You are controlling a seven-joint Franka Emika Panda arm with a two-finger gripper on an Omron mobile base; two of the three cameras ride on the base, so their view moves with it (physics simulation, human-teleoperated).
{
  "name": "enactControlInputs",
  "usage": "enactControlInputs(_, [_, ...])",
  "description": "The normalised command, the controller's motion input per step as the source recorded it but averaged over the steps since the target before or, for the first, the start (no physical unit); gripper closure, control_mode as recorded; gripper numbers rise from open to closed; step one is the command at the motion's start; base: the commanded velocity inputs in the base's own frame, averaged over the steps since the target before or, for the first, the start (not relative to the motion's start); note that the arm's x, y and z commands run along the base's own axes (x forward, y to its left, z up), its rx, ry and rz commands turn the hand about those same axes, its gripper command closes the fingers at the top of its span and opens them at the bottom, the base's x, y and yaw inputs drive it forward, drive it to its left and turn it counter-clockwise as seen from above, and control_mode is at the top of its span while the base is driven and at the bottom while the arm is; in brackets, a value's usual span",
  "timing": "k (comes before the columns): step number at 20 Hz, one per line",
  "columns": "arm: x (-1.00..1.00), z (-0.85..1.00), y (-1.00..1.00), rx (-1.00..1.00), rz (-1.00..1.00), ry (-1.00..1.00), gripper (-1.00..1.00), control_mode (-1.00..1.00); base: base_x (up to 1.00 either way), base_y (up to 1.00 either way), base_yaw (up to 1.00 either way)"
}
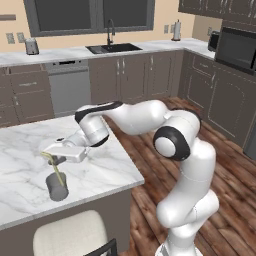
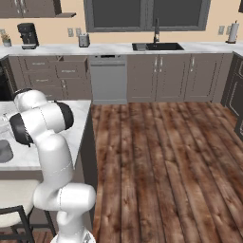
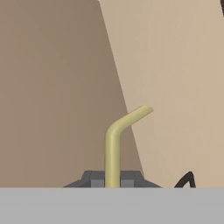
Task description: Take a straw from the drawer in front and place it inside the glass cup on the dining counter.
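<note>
Left base view gives you the layout: dining counter (image 1: 105,170), white marble with grey veins, runs across the lower left, with a white stool cushion (image 1: 70,235) below its near edge. Arm reaches out over the slab from the lower right.

Glass cup (image 1: 56,187) stands upright on the counter, near the front edge, grey and see-through. In the right base view you only get its edge (image 2: 4,152) at the far left, behind the arm.

Gripper (image 1: 56,154) hangs just above and a little behind the cup. Straw (image 1: 56,167) runs from the fingers down at a slant; lower end looks to be at or just inside the cup mouth. Can't confirm from this angle whether it has cleared the rim.

Hand view: fingertips (image 3: 127,178) are closed tight on the straw (image 3: 114,148) high on the straight section, no visible gap either side. Bent end sticks up past the fingers, kinked to the right.

Handling, my read:
- Straw is very light and thin, probably slightly flexible. It'll pivot in the grip if the tip catches the rim.
- Current hold on the straight part, just below the bend, is the right place.
- Cup is light and tippable. A side push from the straw could slide it.
- Once released the straw will just lean on the rim, so you need the tip well inside first.
</note>
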Motion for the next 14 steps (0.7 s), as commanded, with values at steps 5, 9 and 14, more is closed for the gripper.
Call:
enactControlInputs(5, [0.05, -0.19, 0.14, 0.0, 0.01, -0.02, 1.0, -1.0, 0.0, 0.0, 0.0])
enactControlInputs(9, [0.14, -0.16, 0.04, 0.0, 0.03, -0.04, 1.0, -1.0, 0.0, 0.0, 0.0])
enactControlInputs(14, [0.26, -0.03, 0.06, 0.0, 0.02, -0.05, 1.0, -1.0, 0.0, 0.0, 0.0])
